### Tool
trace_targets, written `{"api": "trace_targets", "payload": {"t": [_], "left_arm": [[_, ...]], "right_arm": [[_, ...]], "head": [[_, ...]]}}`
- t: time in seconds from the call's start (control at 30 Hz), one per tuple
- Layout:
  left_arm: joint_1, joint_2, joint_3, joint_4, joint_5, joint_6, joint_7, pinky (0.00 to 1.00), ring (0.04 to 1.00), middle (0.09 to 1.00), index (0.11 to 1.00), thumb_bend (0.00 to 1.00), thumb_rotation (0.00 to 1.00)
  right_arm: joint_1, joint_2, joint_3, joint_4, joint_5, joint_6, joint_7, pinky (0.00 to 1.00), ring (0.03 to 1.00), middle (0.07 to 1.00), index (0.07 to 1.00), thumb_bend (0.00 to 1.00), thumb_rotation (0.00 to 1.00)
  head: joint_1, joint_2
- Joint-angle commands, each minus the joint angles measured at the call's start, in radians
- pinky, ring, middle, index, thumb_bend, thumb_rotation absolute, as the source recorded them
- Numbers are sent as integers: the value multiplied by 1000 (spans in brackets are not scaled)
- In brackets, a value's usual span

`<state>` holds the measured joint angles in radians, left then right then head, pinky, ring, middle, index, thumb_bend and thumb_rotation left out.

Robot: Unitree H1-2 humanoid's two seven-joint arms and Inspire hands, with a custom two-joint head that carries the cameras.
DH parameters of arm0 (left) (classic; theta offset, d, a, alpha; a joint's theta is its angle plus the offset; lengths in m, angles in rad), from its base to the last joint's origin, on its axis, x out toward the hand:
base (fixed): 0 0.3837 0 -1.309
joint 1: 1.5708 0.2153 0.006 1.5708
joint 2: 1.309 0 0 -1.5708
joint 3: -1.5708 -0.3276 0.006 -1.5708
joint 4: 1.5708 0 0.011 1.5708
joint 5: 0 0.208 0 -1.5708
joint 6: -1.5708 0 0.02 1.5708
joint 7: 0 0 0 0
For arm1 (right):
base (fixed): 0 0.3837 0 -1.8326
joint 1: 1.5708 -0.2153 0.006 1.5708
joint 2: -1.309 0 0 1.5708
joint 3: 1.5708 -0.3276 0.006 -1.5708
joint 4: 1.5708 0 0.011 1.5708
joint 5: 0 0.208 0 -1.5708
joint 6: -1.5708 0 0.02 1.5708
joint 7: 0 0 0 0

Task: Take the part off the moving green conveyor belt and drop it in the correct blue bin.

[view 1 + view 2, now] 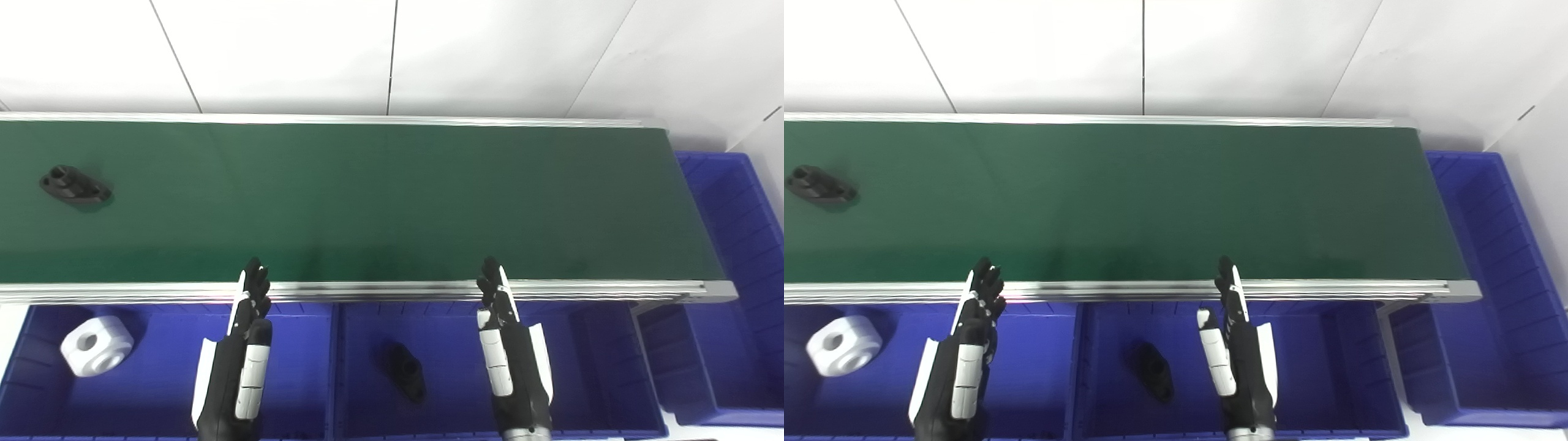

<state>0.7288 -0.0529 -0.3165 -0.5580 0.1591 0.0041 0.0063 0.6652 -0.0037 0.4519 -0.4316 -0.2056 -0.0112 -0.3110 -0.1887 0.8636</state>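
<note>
a: black part [75, 184] sits far left on the belt [367, 202], toward the far side, well apart from both hands. nothing else on the belt.

b: hands?

a: left hand [239, 361] and right hand [511, 355] both hover over the front bins, fingers extended and close together, tips at the near rail [380, 290]. neither holds anything. they read as open and waiting.

b: which bin?

a: middle bin [588, 367] already has a black piece [405, 370] of the same look, so that's the likely target. left bin [294, 367] holds a white block [96, 345], so not that one. right end bin [735, 202] shows no contents in view.

b: which hand takes it?

a: can't tell belt direction from a single frame. if it runs left to right, the part comes to the left hand first, so the left one should take it.

b: tips for the grab?

a: part is flat and elongated, lying skewed. the hand should come from above, spread thumb from fingers wider than now, close across the narrow width. it should aim ahead of the part to allow for belt motion, not chase it. reach has to cover the belt's far half. main risk: closing late and nudging it away.
</note>
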Motion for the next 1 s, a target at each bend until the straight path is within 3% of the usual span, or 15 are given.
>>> {"api": "trace_targets", "payload": {"t": [0.0,0.67,0.97], "left_arm": [[2,2,-7,-36,-6,-11,-5,1000,1000,1000,1000,565,1000],[9,8,-3,-49,-17,21,-12,1000,1000,1000,1000,551,1000],[10,11,-11,-46,-7,0,-10,1000,1000,1000,1000,546,1000]], "right_arm": [[102,109,118,-11,1,-51,9,1000,982,988,993,734,1000],[112,125,125,-8,-29,-52,-8,988,960,968,975,749,1000],[109,114,123,-12,-22,-45,1,983,958,968,975,744,1000]], "head": [[2,1],[-7,3],[-5,2]]}}
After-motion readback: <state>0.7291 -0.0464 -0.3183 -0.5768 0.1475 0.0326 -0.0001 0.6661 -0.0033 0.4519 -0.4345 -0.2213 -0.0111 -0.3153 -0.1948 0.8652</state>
